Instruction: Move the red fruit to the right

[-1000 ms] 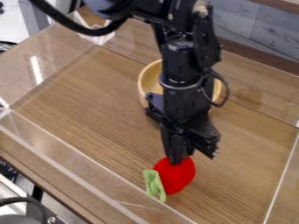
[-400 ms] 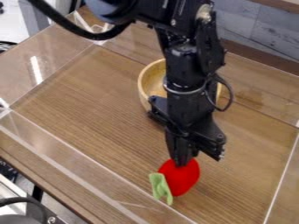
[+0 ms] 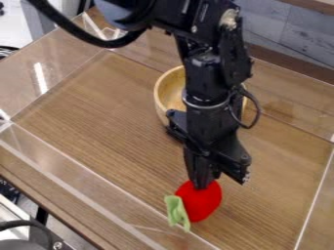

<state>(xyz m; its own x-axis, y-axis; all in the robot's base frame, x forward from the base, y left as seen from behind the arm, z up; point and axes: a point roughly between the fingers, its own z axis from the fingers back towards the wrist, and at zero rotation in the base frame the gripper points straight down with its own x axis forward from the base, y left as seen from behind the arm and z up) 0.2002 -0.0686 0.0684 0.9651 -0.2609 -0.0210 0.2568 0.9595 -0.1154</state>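
Red fruit (image 3: 200,201) had slid slightly nearer across the wooden tabletop (image 3: 98,112), beneath the clenched claw (image 3: 202,182); grey planks (image 3: 290,29) lay beyond.

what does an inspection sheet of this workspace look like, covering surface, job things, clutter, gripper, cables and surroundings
Surface: brown wooden tabletop, light strip along its near side
Job's things: red fruit, low in the view, its light-green stem end toward the lower left
Clutter: wooden bowl, partly hidden behind the arm
Gripper: fingers shut, tips right at the top of the fruit; whether they grip it cannot be told
Cables: black cable looping at upper left; another dark one at the lower left edge
Surroundings: grey wood-grain panel behind the table
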